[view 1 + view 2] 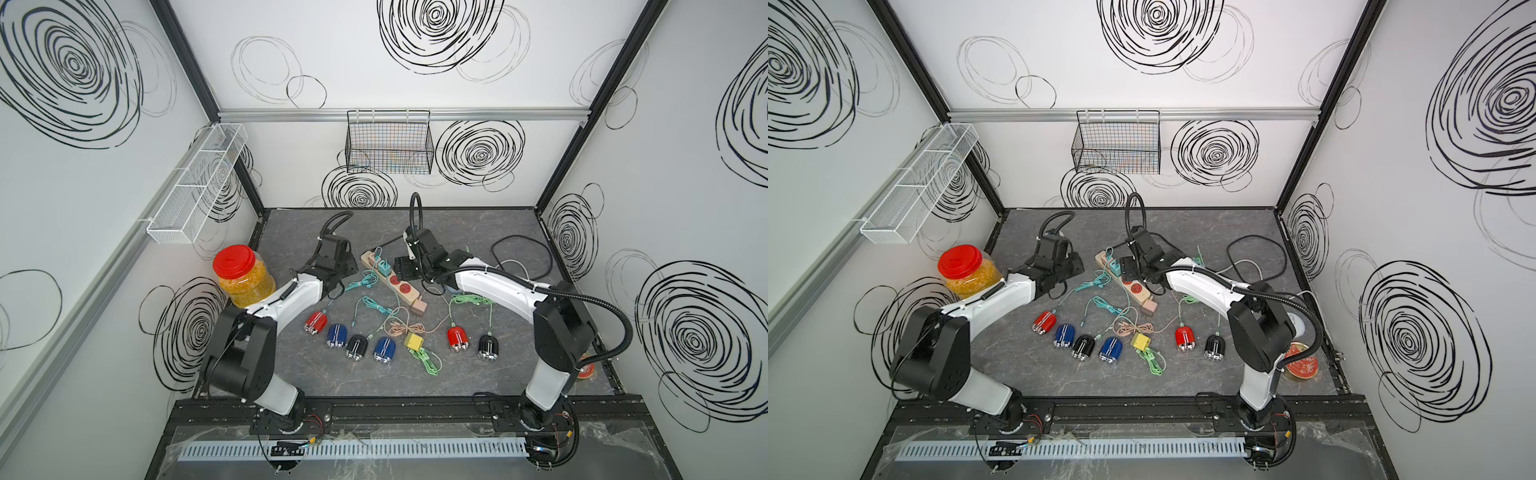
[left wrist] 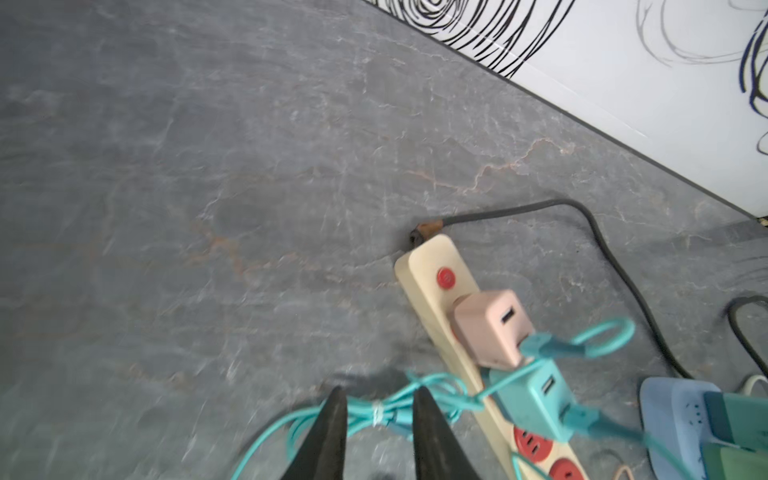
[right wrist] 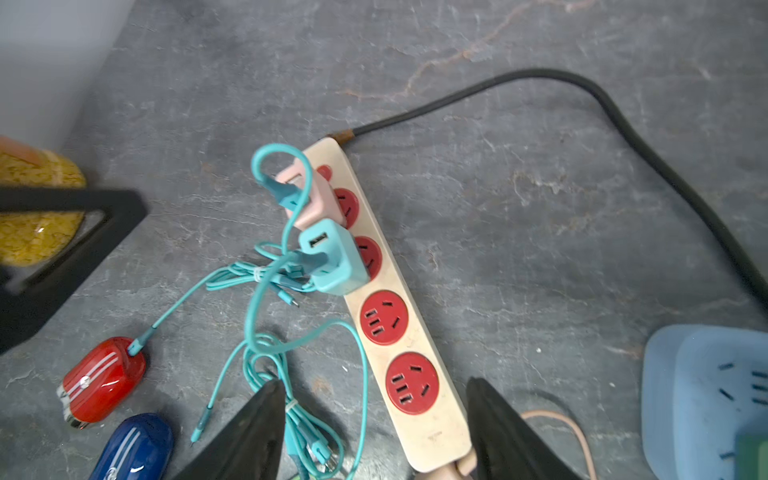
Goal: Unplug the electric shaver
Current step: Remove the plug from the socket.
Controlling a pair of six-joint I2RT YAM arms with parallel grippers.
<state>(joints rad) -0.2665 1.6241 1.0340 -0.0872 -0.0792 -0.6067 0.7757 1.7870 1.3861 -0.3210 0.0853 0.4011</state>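
no legible text, labels or numbers

Cell surroundings as I see them in both top views:
- Walls: three white panels, scribbled with black spirals.
- Corner posts: two, black, at the back.
- Aluminium rail: runs across the back wall.
- Black wire basket: hangs from that rail.
- White mesh tray: three compartments, mounted on the left wall.
- Tabletop: grey marbled slab.
- Slotted cable duct: pale, lies along the front edge.
- Light: even, with soft shadows.
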